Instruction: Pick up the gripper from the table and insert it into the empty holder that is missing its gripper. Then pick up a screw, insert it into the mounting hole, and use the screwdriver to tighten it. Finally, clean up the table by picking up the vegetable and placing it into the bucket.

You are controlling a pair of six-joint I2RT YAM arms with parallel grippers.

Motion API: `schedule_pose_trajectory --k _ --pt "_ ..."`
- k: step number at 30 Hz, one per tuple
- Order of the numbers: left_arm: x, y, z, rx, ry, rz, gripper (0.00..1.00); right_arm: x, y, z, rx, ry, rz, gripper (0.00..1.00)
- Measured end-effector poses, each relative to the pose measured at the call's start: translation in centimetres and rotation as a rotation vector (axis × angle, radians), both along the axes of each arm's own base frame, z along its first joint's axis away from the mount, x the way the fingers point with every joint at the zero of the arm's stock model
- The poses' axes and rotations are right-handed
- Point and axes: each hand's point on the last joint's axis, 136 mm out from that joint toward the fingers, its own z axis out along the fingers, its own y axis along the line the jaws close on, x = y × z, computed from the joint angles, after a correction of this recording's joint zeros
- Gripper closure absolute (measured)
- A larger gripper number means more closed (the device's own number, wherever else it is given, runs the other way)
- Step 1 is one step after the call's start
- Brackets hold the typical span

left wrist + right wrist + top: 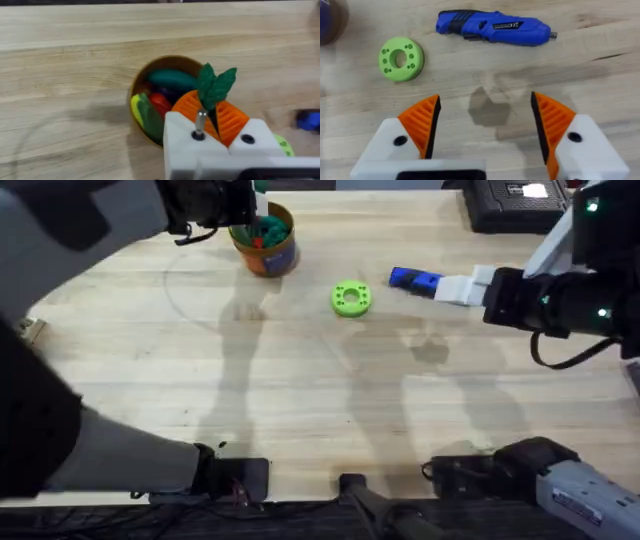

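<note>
Overhead: the left claw hangs right over the bucket at the far side of the worktop, and the right claw sits by the screwdriver, with the green ring disc just beside.

Left wrist: orange pads clenched on the vegetable's leafy green top, directly above the bucket, which already holds toy veg. I'd say let go only once it's centred over the opening, low enough that it won't bounce off the rim.

Right wrist: claw spread wide, holding nothing, with the screwdriver lying flat beyond and the disc nearby.
</note>
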Motion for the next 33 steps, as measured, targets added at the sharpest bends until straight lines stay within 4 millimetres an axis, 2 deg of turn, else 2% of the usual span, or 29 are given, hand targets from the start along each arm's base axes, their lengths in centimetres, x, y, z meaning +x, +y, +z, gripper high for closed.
schedule_pose_trajectory --k 3,9,10,13,14,16,21,25,29,33 --pt "0.6 0.1 -0.9 0.007 0.003 0.008 0.987 0.0 0.0 0.0 0.0 0.0 0.0 0.012" --pt "0.8 0.3 -0.7 0.013 -0.01 0.016 0.987 0.0 0.0 0.0 0.0 0.0 0.0 0.012" --pt "0.8 0.4 -0.7 0.015 -0.01 0.019 0.627 0.0 0.0 0.0 0.0 0.0 0.0 0.012" --pt "0.9 0.4 -0.7 0.014 -0.01 0.021 0.15 0.0 0.0 0.0 0.0 0.0 0.0 0.012" --pt "0.9 0.4 -0.7 0.01 -0.009 0.023 0.051 0.0 0.0 0.0 0.0 0.0 0.0 0.012" --pt "0.9 0.4 -0.7 0.01 -0.01 0.024 0.018 0.0 0.0 0.0 0.0 0.0 0.0 0.012" --pt "0.7 0.4 -0.4 0.01 -0.012 0.024 0.015 0.0 0.0 0.0 0.0 0.001 0.0 0.012" --pt "-0.2 0.3 1.6 0.01 -0.034 0.023 0.015 -0.1 0.0 0.0 -0.001 0.003 0.0 0.012" --pt "-2.7 0.5 5.0 0.015 -0.055 0.028 0.014 -0.1 0.0 0.0 -0.001 0.003 0.0 0.012" --pt "-6.8 1.5 7.6 0.044 -0.033 0.059 0.014 -0.1 0.0 0.0 -0.001 0.003 0.0 0.012"
